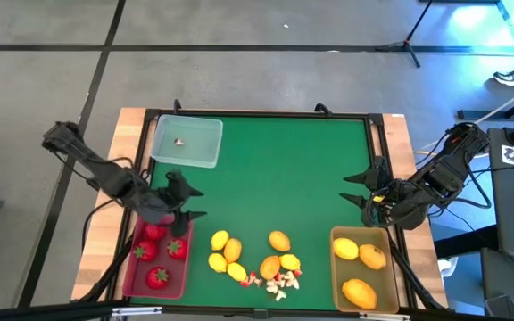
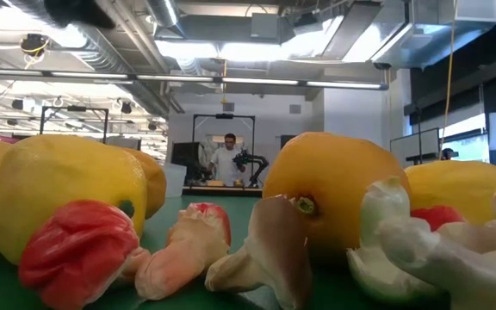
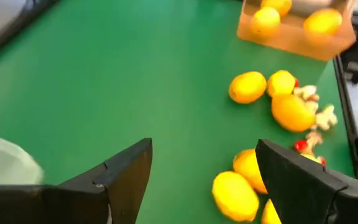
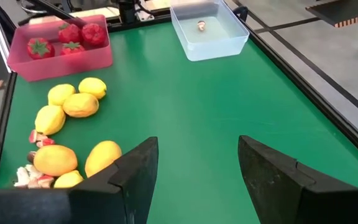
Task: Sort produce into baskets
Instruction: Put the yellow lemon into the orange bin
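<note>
Green felt-like matting [image 1: 275, 169] covers the table and serves as the landmark. On its near edge, midway along, lies the unsorted produce: a loose cluster of yellow and orange lemon-like plastic ovals [image 1: 230, 254] with a heap of tiny white-and-red bits [image 1: 279, 283] just beside them. At the mat's near left corner stands the pinkish-red rectangular plastic tray [image 1: 159, 263], holding red toy strawberries [image 1: 156, 277]; at its near right corner the tan-yellow tray [image 1: 362, 267] holds three ovals; at its far left corner the clear translucent tray [image 1: 186, 141] holds one small bit.

The left gripper [image 1: 186, 203] hovers over the mat's left margin, just beyond the pinkish-red tray, fingers spread and empty. The right gripper [image 1: 362, 187] hovers at the mat's right margin, just beyond the tan-yellow tray, likewise spread and empty.

The cluster lies between the two grippers, toward the mat's near edge. Its leftmost ovals appear nearer the left gripper, and the orange oval by the bits lies about midway. The ovals' long axes point in differing directions, so wrist alignment would probably be judged per piece.

In the low view only a dark part of one arm shows, at the top left edge. The bits overlap, so their count and shapes are hard to make out.
</note>
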Motion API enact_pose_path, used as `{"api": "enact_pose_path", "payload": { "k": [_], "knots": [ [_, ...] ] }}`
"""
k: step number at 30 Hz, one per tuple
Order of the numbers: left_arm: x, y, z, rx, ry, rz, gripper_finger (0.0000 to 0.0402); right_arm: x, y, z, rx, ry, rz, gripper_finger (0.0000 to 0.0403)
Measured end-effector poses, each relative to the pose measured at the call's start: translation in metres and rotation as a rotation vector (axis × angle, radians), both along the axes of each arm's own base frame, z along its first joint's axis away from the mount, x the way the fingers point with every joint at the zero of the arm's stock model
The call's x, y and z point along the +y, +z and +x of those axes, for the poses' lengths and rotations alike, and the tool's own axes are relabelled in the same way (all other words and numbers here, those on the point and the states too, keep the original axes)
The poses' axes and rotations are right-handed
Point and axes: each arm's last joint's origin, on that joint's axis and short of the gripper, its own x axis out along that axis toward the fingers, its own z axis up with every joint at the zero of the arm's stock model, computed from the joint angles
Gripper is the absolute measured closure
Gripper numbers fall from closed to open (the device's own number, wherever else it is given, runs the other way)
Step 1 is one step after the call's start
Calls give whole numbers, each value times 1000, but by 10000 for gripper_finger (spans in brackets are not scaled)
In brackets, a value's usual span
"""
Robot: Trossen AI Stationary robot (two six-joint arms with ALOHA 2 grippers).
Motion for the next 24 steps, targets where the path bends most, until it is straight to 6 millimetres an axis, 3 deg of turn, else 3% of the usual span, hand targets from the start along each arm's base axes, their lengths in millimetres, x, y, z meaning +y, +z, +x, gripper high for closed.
{"api": "enact_pose_path", "payload": {
  "k": [5,18,24],
  "knots": [
    [-6,-25,10,-58,23,-87,119,0,0,0,-4,-1,5,182],
    [2,-49,20,31,250,-215,119,1,0,1,-4,-4,8,182],
    [4,-51,22,108,192,-297,119,1,0,1,-1,-3,8,182]
  ]
}}
